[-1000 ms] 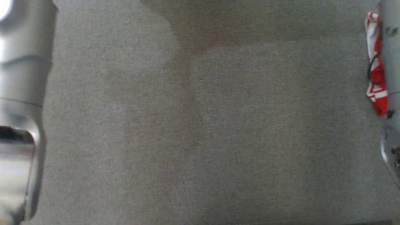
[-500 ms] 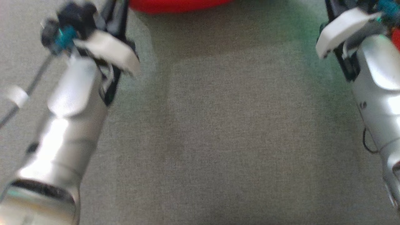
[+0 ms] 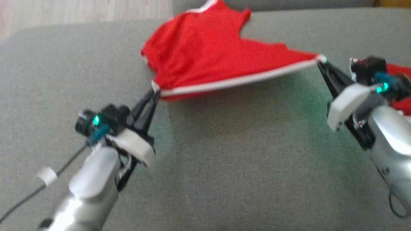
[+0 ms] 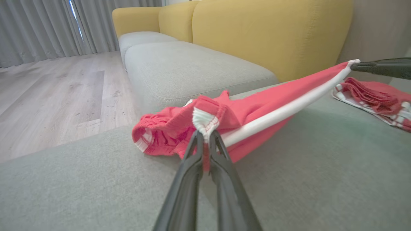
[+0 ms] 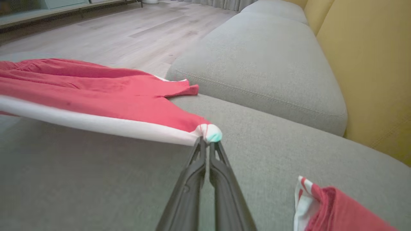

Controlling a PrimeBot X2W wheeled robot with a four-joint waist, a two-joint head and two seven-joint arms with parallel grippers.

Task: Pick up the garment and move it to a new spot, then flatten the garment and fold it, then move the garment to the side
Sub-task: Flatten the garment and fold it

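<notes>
**A:** Where is the garment [image 3: 205, 57] right now?

**B:** It's on the far half of the grey sofa cushion [image 3: 244, 160]. It is a red piece with a white band [image 3: 231, 82] along its near edge. That band is pulled taut between the two grippers and held up off the cushion. The rest of the cloth trails away on the far side and sags onto the fabric. It is bunched at the far left, close to the cushion's edge.

**A:** What is the left gripper [image 3: 155, 91] doing?

**B:** It is pinched tight on the left end of the band. In the left wrist view a gathered white corner pokes out just above its tips. The garment spreads beyond it and off to the right.

**A:** And the right gripper [image 3: 321, 61]?

**B:** It is clamped the same way on the right end of the band, with the corner bulging at its tips. From there the garment runs away to the left.

**A:** Is there anything else on the cushion?

**B:** A second cloth [image 5: 334, 208], red and white, lies in a heap at the right. It is just beside the right arm and clear of the held garment. Past the cushion's far edge there is another grey seat [image 5: 257, 64], with a yellow backrest [image 4: 273, 35] to the right. A pale wooden floor [image 4: 48, 93] lies to the left.
</notes>
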